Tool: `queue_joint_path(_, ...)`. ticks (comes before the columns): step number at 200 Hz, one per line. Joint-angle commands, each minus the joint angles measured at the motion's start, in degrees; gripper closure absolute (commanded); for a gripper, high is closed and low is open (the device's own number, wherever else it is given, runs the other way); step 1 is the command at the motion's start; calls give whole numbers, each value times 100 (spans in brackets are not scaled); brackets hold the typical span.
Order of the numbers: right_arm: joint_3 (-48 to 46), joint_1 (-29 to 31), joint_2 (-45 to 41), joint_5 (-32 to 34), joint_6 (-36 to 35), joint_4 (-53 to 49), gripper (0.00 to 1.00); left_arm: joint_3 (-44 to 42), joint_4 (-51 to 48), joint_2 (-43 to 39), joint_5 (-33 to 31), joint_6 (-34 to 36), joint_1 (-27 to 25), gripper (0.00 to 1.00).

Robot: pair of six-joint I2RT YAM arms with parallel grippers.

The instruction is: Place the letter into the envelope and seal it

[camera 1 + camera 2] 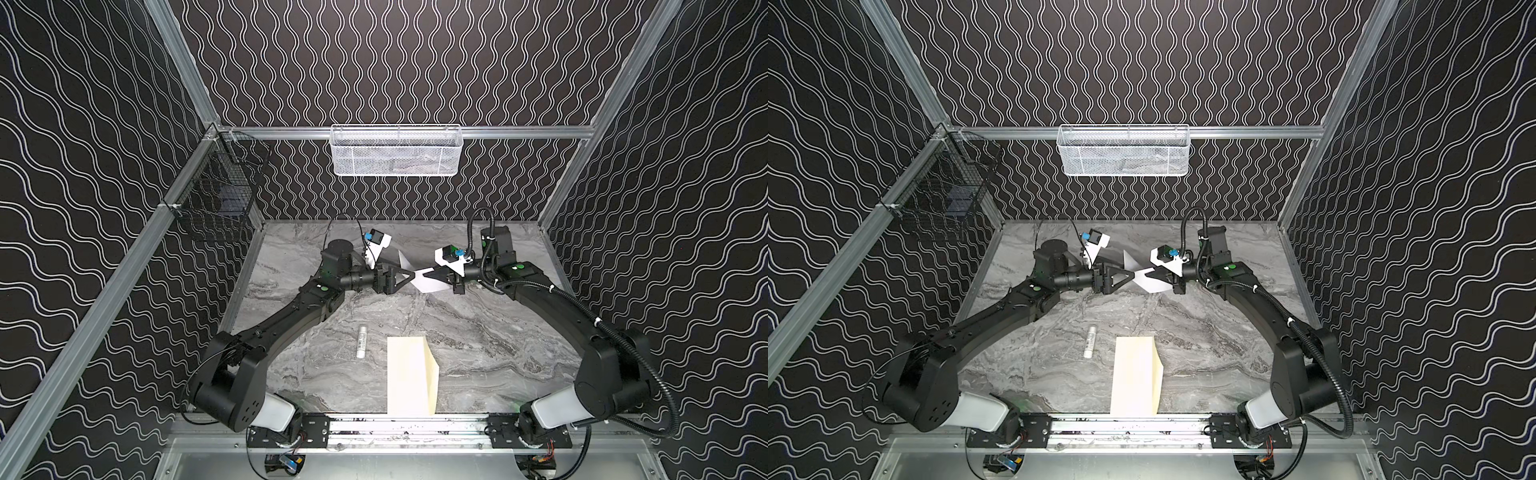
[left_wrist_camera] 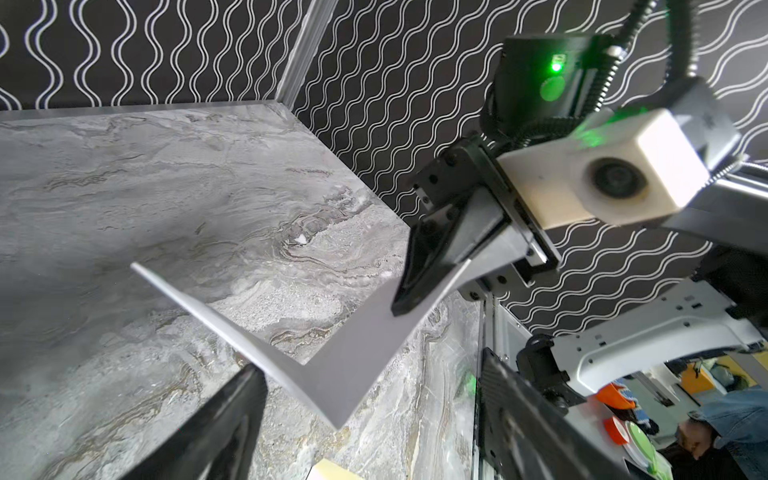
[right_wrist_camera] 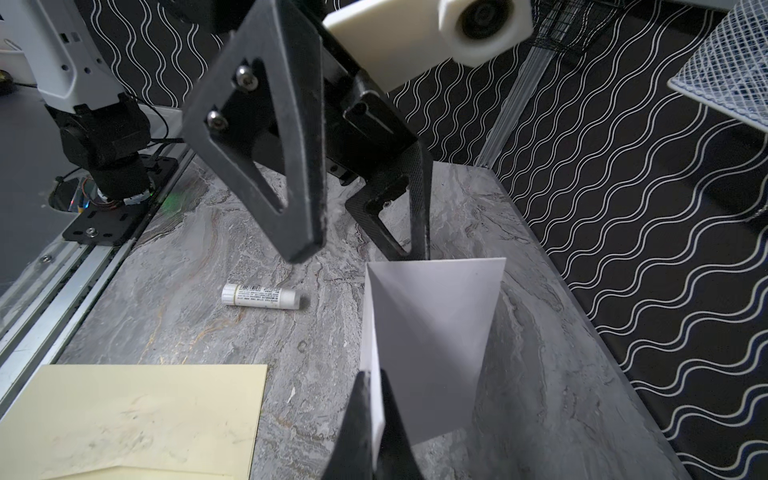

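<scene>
The letter [image 1: 428, 283] [image 1: 1152, 282], a white sheet bent along its crease, hangs in the air over the back middle of the table. My right gripper [image 3: 372, 376] [image 1: 431, 276] is shut on one edge of it. My left gripper [image 2: 370, 365] [image 1: 412, 276] faces it from the left, open, one lower corner of the letter [image 2: 353, 357] sitting between its spread jaws; one finger [image 2: 232, 415] is close to the fold. The cream envelope [image 1: 409, 374] [image 1: 1133, 374] [image 3: 124, 415] lies flat at the table's front edge, its flap open toward the right.
A small white glue stick [image 1: 362, 341] [image 3: 259, 296] lies just left of the envelope. A white mesh basket [image 1: 395, 149] hangs on the back rail and a black wire basket [image 1: 220, 199] on the left rail. Patterned walls close in three sides.
</scene>
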Motion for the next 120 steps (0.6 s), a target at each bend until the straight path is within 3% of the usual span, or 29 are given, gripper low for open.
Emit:
queue_joint_path(1, 113, 10, 61, -191, -20, -13, 100, 100, -258, -27, 206, 401, -5, 24)
queue_joint_path(15, 171, 11, 107, -198, -22, -40, 100, 167, -409, -1, 241, 508, -7, 30)
queue_joint_path(42, 325, 9, 197, -229, -71, -207, 100, 349, -719, 57, 307, 714, -2, 51)
queue_joint_path(120, 423, 11, 255, -286, -105, -302, 100, 844, -1843, 147, -38, 1572, -67, 78)
